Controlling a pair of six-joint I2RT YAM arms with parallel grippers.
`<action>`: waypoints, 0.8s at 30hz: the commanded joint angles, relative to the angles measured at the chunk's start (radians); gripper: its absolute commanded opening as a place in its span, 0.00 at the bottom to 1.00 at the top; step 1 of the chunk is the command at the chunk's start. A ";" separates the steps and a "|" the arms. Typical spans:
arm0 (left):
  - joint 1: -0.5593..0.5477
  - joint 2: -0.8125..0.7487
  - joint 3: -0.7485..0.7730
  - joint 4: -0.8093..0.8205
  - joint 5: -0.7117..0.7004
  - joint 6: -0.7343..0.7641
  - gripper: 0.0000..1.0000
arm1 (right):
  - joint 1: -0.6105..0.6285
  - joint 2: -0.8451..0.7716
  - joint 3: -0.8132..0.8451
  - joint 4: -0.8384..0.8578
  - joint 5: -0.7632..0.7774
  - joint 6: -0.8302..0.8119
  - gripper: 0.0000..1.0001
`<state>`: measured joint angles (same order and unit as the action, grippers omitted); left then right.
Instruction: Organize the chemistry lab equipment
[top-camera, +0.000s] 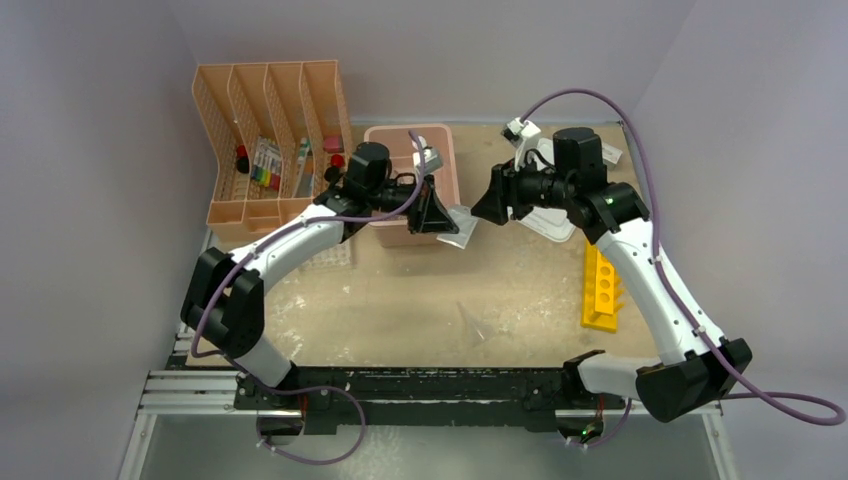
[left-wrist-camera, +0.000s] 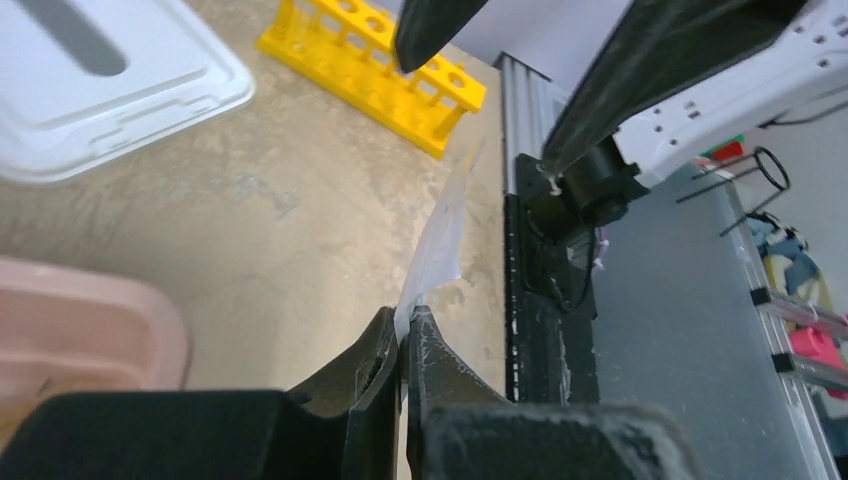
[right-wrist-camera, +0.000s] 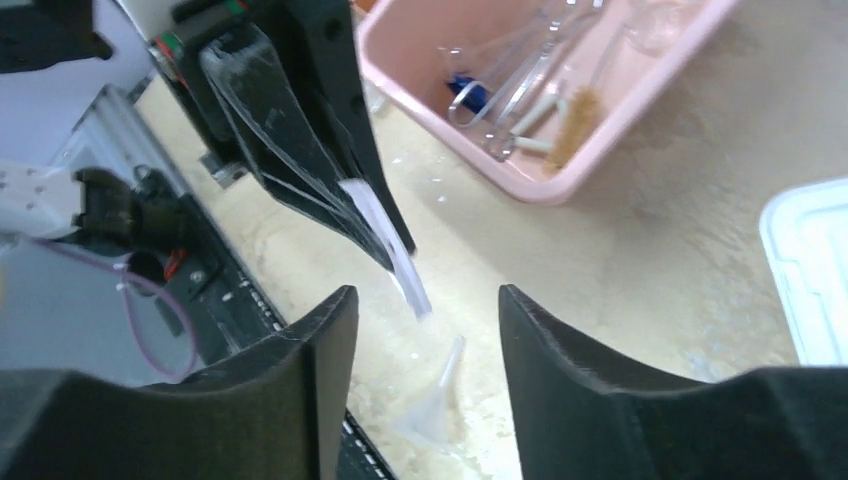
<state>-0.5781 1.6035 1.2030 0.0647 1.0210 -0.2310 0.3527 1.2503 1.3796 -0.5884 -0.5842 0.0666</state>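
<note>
- Left hand (left-wrist-camera: 404, 325): clamped shut on one end of the bag (left-wrist-camera: 440, 230), holding it in the air above the table (top-camera: 420, 300), just beside the bin (top-camera: 452, 170).
- Bag: thin and clear, sticking out from the closed fingers toward the right hand (right-wrist-camera: 428, 300).
- Right hand: jaws apart, gripping nothing; in the wrist view the bag's free tip lies between the two fingers, touching neither.
- Bin: pink, with forceps (right-wrist-camera: 510, 85) and a brush (right-wrist-camera: 572, 125) inside among other small pieces.
- Lid (left-wrist-camera: 120, 110): white, flat on the table by the right arm.
- Funnel (right-wrist-camera: 435, 405): clear, lying on the table near the two hands.
- Rack (top-camera: 601, 285): yellow, on the table's right side, well apart from the bag.
- Tube tray (top-camera: 335, 258): clear, on the table under the left arm.
- Organizer (top-camera: 265, 140): peach, far left, small items in its slots.
</note>
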 joint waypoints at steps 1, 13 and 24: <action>0.071 -0.032 0.044 -0.048 -0.100 0.026 0.00 | 0.000 -0.002 0.035 0.036 0.210 0.064 0.63; 0.162 0.021 0.177 -0.317 -0.887 -0.177 0.00 | 0.000 0.031 -0.111 0.126 0.453 0.262 0.65; 0.122 0.251 0.370 -0.566 -1.017 -0.233 0.00 | 0.000 0.043 -0.236 0.124 0.466 0.350 0.63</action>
<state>-0.4271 1.8175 1.4944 -0.4046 0.0822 -0.4362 0.3527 1.3025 1.1572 -0.4946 -0.1177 0.3748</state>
